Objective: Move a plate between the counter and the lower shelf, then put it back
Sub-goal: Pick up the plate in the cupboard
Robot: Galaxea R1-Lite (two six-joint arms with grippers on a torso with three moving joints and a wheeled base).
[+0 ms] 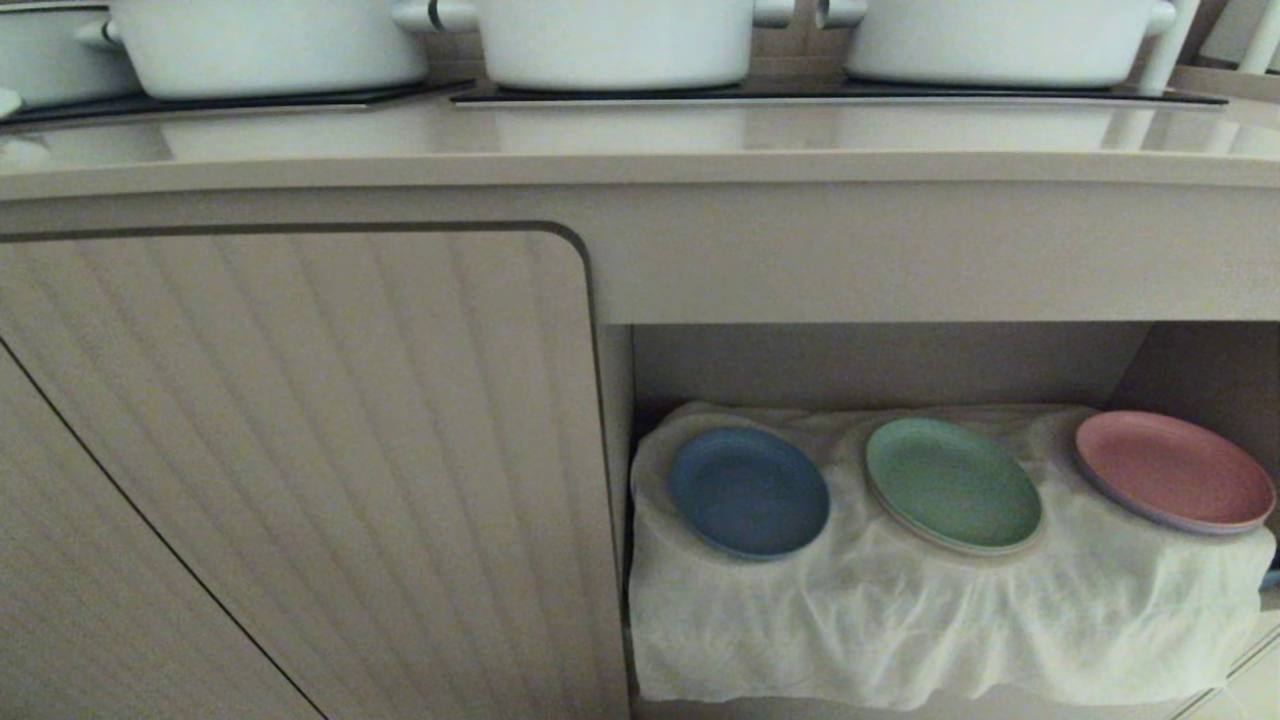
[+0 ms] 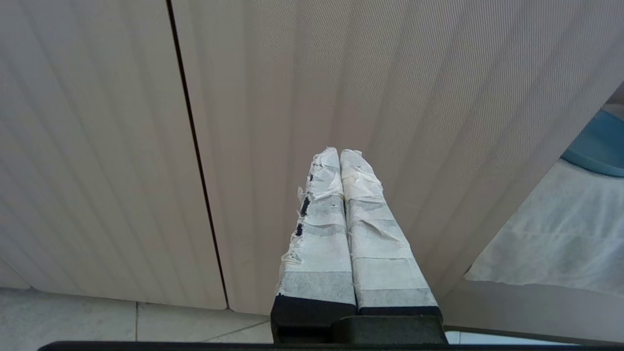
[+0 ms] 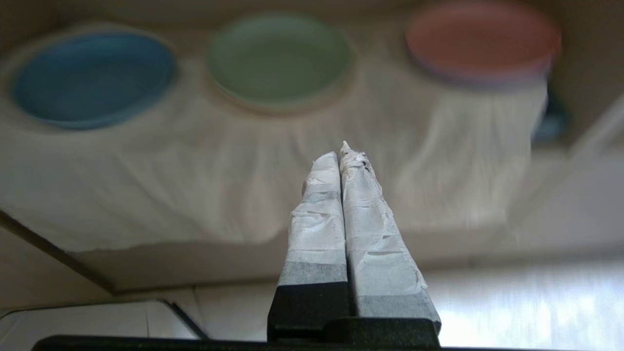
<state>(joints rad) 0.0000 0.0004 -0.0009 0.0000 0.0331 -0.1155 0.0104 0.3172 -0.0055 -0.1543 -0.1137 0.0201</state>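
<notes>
Blue plate (image 1: 748, 492) is lying on the lower shelf (image 1: 900, 600), leftmost of three. Right claw (image 3: 340, 155), clenched and empty, is hanging nearer it than the clenched left claw (image 2: 340, 155).

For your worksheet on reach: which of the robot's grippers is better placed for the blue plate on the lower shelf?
Probably right. The right gripper, shut, faces the open shelf with the blue plate ahead; the left gripper, shut, faces the ribbed cabinet door beside it.

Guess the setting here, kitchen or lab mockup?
Looks like a kitchen, though a staged one can't be ruled out: white pots on a black cooktop set in the counter, and plates like the plate in the lower shelf.
</notes>
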